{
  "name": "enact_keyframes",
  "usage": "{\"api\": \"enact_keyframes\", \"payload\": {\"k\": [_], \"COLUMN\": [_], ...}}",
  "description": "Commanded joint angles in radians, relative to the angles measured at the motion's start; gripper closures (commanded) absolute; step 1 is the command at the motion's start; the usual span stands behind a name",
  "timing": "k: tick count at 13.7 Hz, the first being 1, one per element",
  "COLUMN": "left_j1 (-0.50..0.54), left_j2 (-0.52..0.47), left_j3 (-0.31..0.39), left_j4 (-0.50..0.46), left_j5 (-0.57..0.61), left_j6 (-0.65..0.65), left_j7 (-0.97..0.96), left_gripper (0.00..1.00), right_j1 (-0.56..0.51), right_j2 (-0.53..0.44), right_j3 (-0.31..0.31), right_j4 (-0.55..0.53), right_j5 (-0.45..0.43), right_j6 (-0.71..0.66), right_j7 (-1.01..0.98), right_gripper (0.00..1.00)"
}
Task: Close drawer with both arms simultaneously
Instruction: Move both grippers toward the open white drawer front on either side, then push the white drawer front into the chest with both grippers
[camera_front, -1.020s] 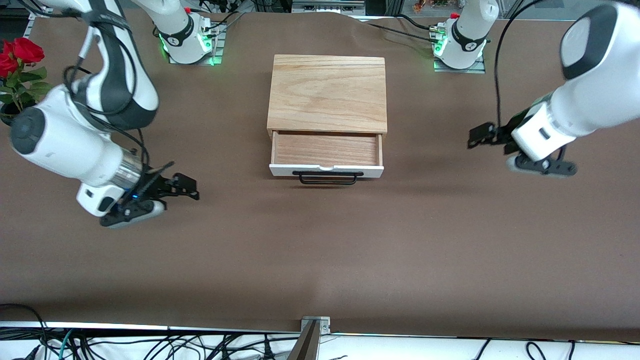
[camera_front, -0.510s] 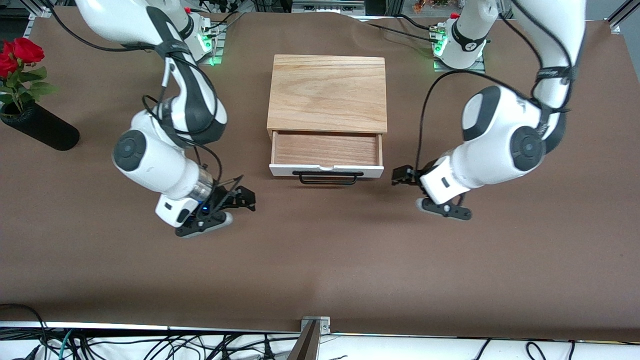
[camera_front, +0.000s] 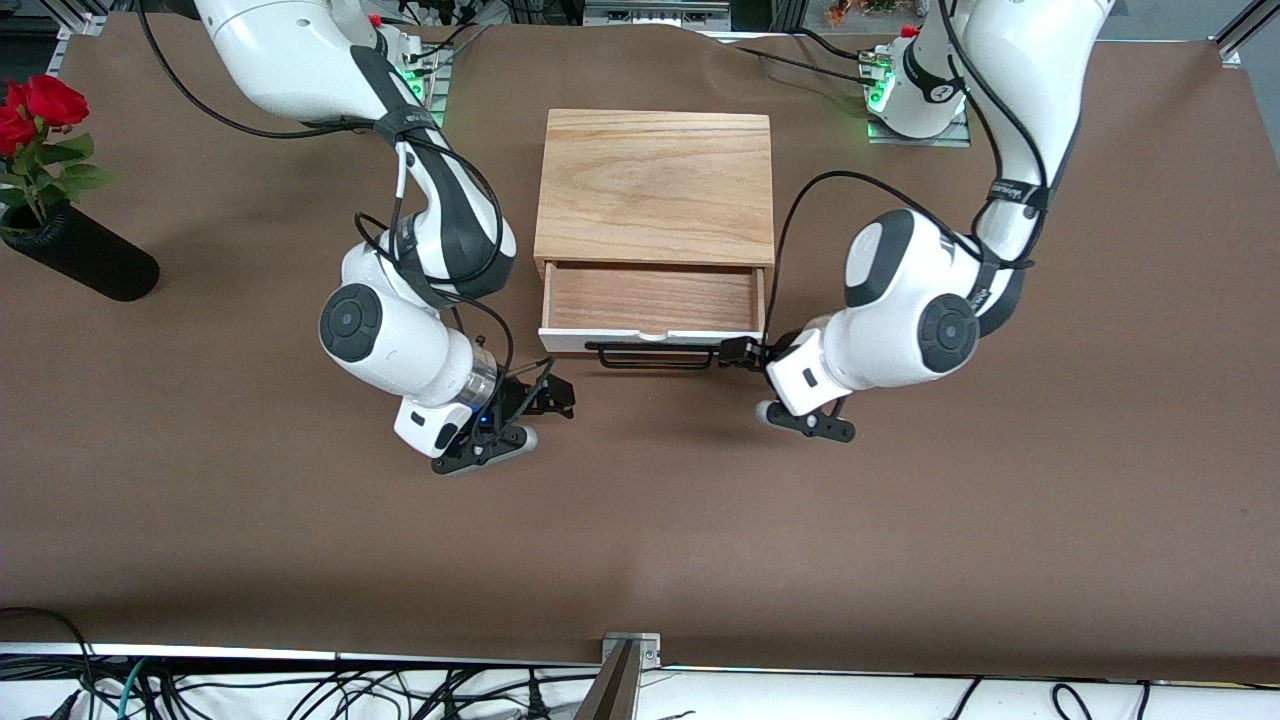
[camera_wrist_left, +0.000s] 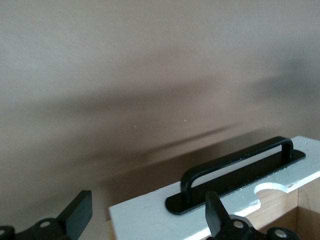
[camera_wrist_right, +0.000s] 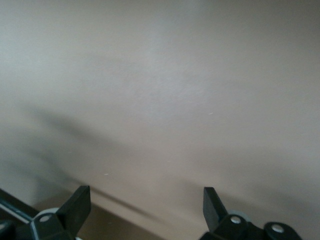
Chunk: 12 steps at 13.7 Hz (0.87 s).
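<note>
**Q:** On the table, where's the drawer (camera_front: 654, 300)?

**A:** Pulled out of the wooden box (camera_front: 656, 186), toward the front camera. Tray is bare wood inside. White panel faces the camera, black handle (camera_front: 655, 355) on it.

**Q:** Your left gripper (camera_front: 738, 354)?

**A:** Just beside the handle, at the panel corner toward my left arm's end of the table. Can't tell if it touches. Fingers (camera_wrist_left: 213, 214) are spread apart, holding nothing. My left wrist camera shows one finger over the white panel close to the handle's end (camera_wrist_left: 235, 170), the other finger (camera_wrist_left: 77, 212) off the panel over the brown table.

**Q:** Right gripper (camera_front: 553, 396)?

**A:** High over the table, nearer the front camera than the panel, out toward my right arm's end. No contact. Fingers (camera_wrist_right: 77, 200) spread wide, nothing between them. My right wrist camera sees mostly the brown table (camera_wrist_right: 165, 100).

**Q:** Anything else there?

**A:** Black vase (camera_front: 80, 262) with red roses (camera_front: 35, 110) at the table edge, my right arm's end. Well apart from both arms.
</note>
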Motion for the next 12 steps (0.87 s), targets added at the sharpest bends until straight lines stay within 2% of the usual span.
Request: {"api": "enact_keyframes", "payload": {"k": [1, 4, 8, 12], "left_j1": [-0.015, -0.015, -0.015, -0.013], "left_j2": [0.024, 0.036, 0.036, 0.035], "left_j3": [-0.007, -0.009, -0.024, -0.024], "left_j4": [0.023, 0.011, -0.015, -0.021], "left_j5": [-0.031, -0.029, -0.029, -0.029], "left_j6": [-0.001, -0.008, -0.016, -0.045], "left_j7": [0.016, 0.016, 0.016, 0.017], "left_gripper": [0.0, 0.0, 0.0, 0.0], "right_j1": [-0.004, 0.002, 0.008, 0.003], "right_j2": [0.029, 0.04, 0.04, 0.037], "right_j3": [0.037, 0.076, 0.08, 0.076], "right_j4": [0.029, 0.021, 0.026, 0.024], "right_j5": [0.057, 0.061, 0.063, 0.123], "right_j6": [-0.012, -0.032, -0.153, -0.215], "right_j7": [0.01, 0.04, 0.093, 0.097], "right_gripper": [0.0, 0.0, 0.0, 0.0]}}
